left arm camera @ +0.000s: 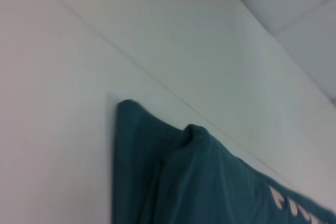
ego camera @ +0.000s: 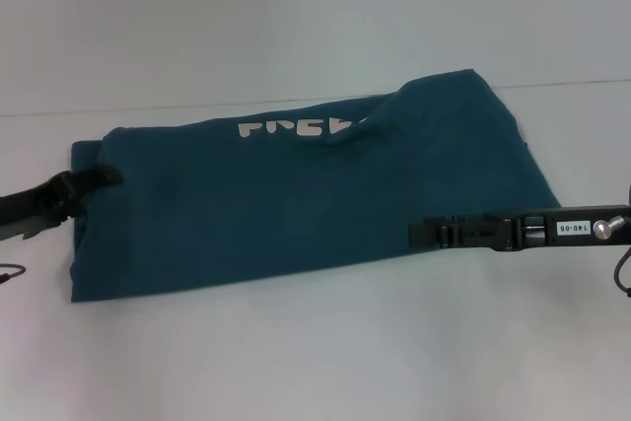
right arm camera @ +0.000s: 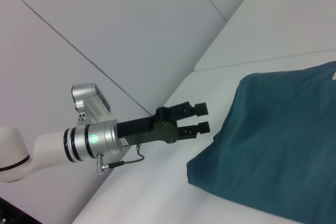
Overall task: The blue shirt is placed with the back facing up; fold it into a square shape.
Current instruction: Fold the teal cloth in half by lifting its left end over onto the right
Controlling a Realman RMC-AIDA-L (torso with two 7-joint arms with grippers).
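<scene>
The blue shirt (ego camera: 296,194) lies on the white table (ego camera: 296,362), folded into a long band running left to right. Part of its white letters (ego camera: 296,128) shows near the far edge, with a fold of cloth lying over their right end. My left gripper (ego camera: 99,177) is at the shirt's left end; the right wrist view shows it (right arm camera: 203,117) open and empty, just beside the cloth's edge (right arm camera: 220,129). My right gripper (ego camera: 424,234) hovers over the shirt's near right edge, seen side-on. The left wrist view shows a shirt corner (left arm camera: 157,150) and some lettering (left arm camera: 294,205).
The table has a seam line (ego camera: 148,108) running behind the shirt. A pale wall (ego camera: 296,7) rises beyond it. Bare table surface lies in front of the shirt and to its right (ego camera: 592,145).
</scene>
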